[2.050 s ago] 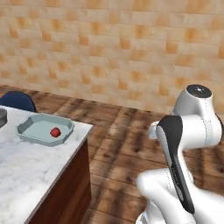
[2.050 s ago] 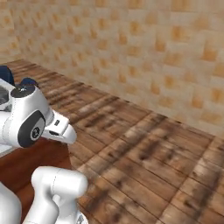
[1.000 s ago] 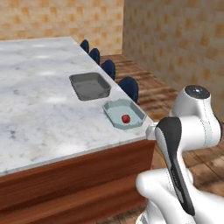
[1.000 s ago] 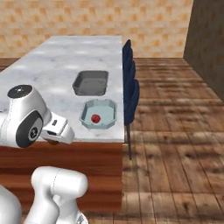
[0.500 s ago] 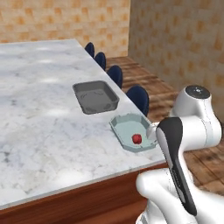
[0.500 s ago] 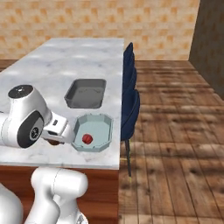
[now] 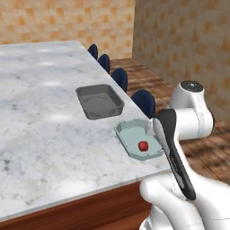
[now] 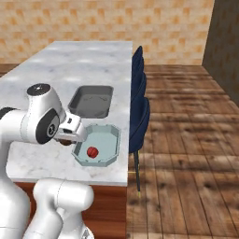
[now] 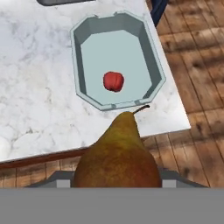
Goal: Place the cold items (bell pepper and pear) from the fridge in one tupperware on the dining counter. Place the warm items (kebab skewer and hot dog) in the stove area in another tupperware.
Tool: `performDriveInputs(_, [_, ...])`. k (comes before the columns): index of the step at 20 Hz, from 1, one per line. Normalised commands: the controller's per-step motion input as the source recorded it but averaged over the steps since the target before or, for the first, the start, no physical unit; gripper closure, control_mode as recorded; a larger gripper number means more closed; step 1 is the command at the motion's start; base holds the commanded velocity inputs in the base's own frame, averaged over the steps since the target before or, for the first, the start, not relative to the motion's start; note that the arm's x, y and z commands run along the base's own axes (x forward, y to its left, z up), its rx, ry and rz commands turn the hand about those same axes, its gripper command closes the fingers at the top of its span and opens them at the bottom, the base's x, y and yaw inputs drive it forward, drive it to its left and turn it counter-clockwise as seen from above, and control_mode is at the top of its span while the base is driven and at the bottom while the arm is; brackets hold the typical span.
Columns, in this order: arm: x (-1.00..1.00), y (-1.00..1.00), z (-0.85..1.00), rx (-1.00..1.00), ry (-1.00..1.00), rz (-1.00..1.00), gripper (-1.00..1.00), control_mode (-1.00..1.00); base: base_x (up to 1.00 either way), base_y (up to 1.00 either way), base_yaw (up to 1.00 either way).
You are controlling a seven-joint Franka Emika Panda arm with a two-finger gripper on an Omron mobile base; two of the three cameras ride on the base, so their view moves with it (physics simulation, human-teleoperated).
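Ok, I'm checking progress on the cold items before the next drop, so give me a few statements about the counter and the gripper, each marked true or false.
1. The red bell pepper lies inside the light blue tupperware. True.
2. The pear already sits in that tupperware. False: it is held in the gripper, short of the container.
3. The grey tupperware holds a hot dog. False: nothing shows inside it.
4. Dark blue chairs line the counter beside the containers. True.
5. The light blue tupperware sits mid-counter. False: it is near the counter's edge.
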Motion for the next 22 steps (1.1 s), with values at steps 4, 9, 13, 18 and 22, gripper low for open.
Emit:
performDriveInputs(4, [1.0,0.0,-0.24,-0.02,0.14,0.04,1.0,-1.0,0.0,0.0,0.0])
performDriveInputs(9, [1.0,0.0,-0.34,-0.01,0.03,0.01,1.0,-1.0,0.0,0.0,0.0])
performDriveInputs(13, [1.0,0.0,-0.76,-0.08,0.05,0.01,1.0,-1.0,0.0,0.0,0.0])
performDriveInputs(18, [1.0,0.0,-0.75,-0.06,0.0,0.0,1.0,-1.0,0.0,0.0,0.0])
performDriveInputs(22, [0.98,-0.03,-0.51,0.0,0.0,0.0,1.0,-1.0,0.0,0.0,0.0])
